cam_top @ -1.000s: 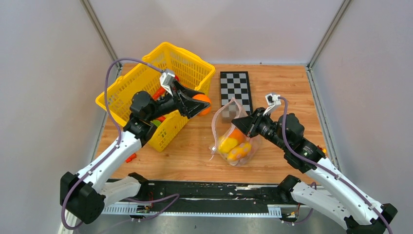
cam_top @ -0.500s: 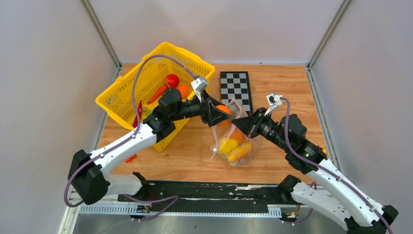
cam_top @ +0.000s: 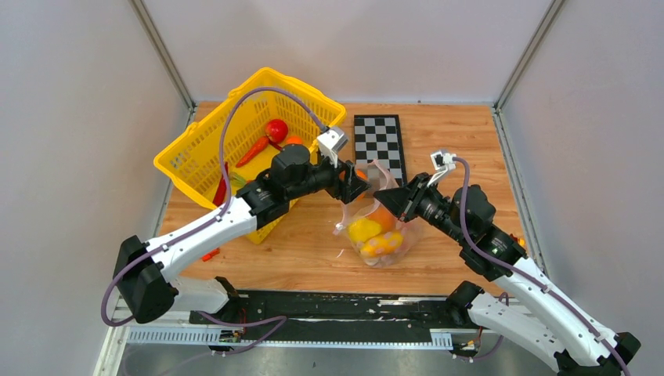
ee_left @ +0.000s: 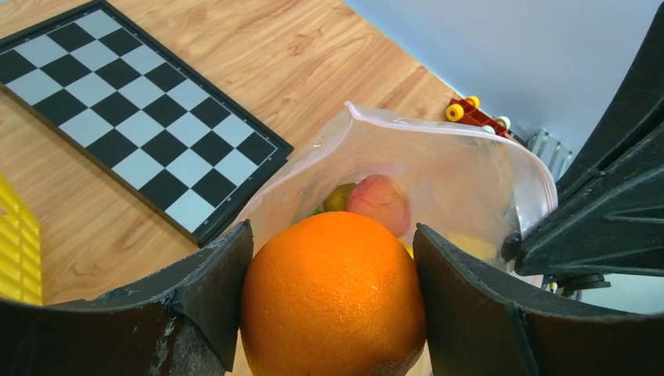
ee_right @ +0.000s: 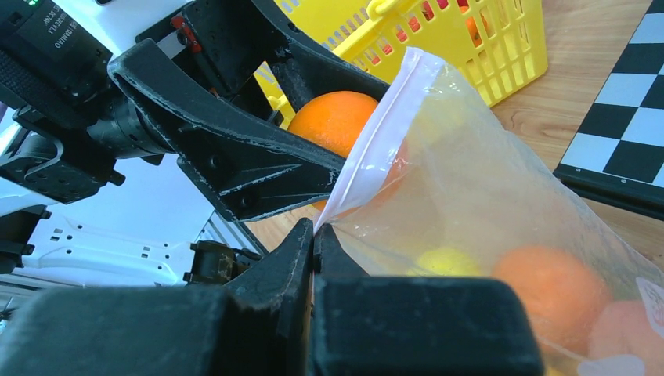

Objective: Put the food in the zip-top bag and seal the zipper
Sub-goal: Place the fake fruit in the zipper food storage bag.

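My left gripper (cam_top: 356, 182) is shut on an orange (ee_left: 333, 290), held just above the open mouth of the zip-top bag (cam_top: 376, 227). In the left wrist view the left gripper (ee_left: 333, 229) looks down into the bag (ee_left: 438, 168), where a pale peach piece (ee_left: 380, 202) lies. The pinkish zipper (ee_left: 438, 127) rims the mouth. My right gripper (cam_top: 389, 199) is shut on the bag's mouth edge and holds it up. The right wrist view shows the right gripper (ee_right: 313, 229), the zipper (ee_right: 384, 133), the orange (ee_right: 334, 119), and yellow (ee_right: 442, 262) and orange (ee_right: 552, 294) food inside.
A yellow basket (cam_top: 196, 153) stands at the left rear, holding a red tomato (cam_top: 276, 130) and a carrot (cam_top: 252, 149). A checkerboard (cam_top: 379, 141) lies behind the bag. A small red piece (cam_top: 210, 254) lies near the left arm.
My left gripper has carried the orange from over the basket rightward to the bag's mouth. My right gripper has kept its hold on the bag edge, and the bag shifted slightly.
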